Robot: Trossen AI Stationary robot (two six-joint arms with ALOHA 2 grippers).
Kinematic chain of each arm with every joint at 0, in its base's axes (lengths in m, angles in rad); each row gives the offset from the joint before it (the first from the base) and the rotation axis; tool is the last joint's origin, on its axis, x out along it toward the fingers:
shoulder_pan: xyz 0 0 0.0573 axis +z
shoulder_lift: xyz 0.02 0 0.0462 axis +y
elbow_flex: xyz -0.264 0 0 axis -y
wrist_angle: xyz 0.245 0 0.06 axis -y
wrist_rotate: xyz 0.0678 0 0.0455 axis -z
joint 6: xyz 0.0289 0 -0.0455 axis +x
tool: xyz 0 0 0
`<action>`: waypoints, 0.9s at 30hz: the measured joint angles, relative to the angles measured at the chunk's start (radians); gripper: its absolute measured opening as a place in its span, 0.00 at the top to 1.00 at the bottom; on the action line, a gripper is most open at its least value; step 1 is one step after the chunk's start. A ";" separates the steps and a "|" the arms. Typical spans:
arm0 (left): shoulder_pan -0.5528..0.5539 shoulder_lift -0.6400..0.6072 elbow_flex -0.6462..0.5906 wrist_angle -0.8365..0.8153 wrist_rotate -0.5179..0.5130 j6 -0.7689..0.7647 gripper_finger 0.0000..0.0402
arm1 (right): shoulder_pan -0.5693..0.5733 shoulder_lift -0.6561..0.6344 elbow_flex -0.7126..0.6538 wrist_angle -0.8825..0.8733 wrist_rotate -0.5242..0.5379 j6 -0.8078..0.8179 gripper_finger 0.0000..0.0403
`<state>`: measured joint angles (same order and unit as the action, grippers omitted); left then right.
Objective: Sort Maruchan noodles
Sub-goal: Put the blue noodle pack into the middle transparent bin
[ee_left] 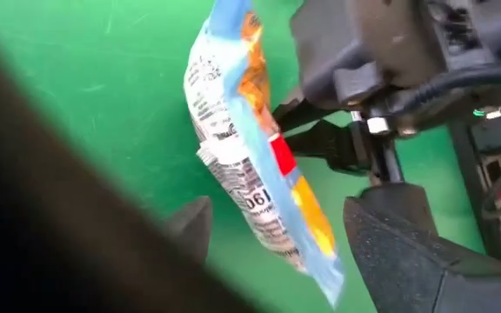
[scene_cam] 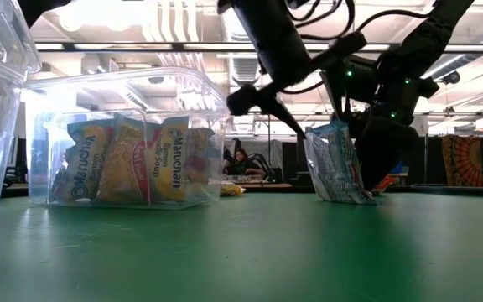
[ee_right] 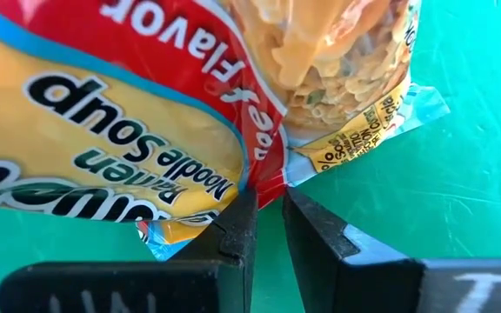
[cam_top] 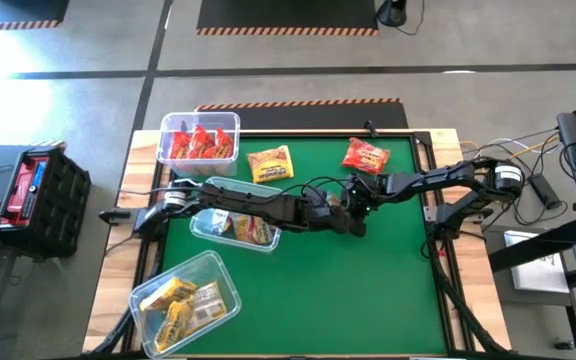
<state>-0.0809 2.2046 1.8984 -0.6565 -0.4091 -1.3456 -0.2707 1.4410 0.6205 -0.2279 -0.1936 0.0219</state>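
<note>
My two arms meet mid-table over the green mat (cam_top: 368, 290), w/ an orange-and-blue noodle packet (scene_cam: 335, 164) standing on edge between them. My right gripper (ee_right: 266, 217) pinches the packet's crimped seam, fingers nearly together w/ the wrapper edge caught between them; the print "Ramen Noodle Soup" reads upside down right above the fingertips. My left gripper (ee_left: 277, 252) sits just beside the same packet, fingers part open on either side of its upper end and not squeezing it, as far as the left wrist view shows. In the low view the packet's bottom edge rests on the mat, the pack tilted slightly, both arms coming down on it from above. Elsewhere on the table, seen from overhead: a clear bin (cam_top: 168, 128) at the far left corner w/ red packets (cam_top: 200, 143) inside; a second clear bin (cam_top: 204, 226) under my left arm w/ at least one packet in it, colours hard to tell; a third clear bin (cam_top: 148, 292) at the near left w/ yellow packets (cam_top: 180, 304). Two packs lie loose on the mat at the far side: a yellow packet (cam_top: 270, 164) near the red bin and a red packet (cam_top: 367, 156) farther right, apart from each other and from the grippers.
</note>
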 joint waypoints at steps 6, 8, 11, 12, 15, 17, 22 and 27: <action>0.008 0.049 -0.003 0.032 0.010 -0.025 0.39 | 0.000 0.000 0.000 -0.002 -0.002 0.001 0.87; 0.011 0.049 -0.003 0.032 -0.003 -0.025 0.39 | 0.000 0.000 0.000 -0.002 -0.002 0.001 0.87; 0.017 0.051 -0.008 0.032 -0.055 -0.027 0.39 | 0.000 0.000 0.000 -0.001 -0.010 0.003 0.87; 0.019 0.055 -0.008 0.034 -0.068 -0.032 0.39 | 0.000 0.000 0.000 -0.001 -0.015 0.001 0.87; 0.022 0.060 -0.008 0.034 -0.072 -0.036 0.39 | 0.000 0.000 0.000 0.000 -0.016 -0.007 0.87; 0.022 0.069 -0.008 0.053 -0.072 -0.037 0.39 | 0.001 0.000 0.000 0.001 -0.016 -0.021 0.87; 0.021 0.073 -0.006 0.058 -0.072 -0.028 0.39 | 0.001 0.000 -0.001 0.010 -0.017 -0.057 0.87; 0.021 0.073 -0.006 0.056 -0.072 -0.026 0.41 | 0.002 0.001 -0.001 0.025 -0.022 -0.076 0.87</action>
<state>-0.0597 2.2776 1.8919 -0.6001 -0.4808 -1.3720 -0.2684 1.4418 0.6193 -0.2026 -0.2157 -0.0545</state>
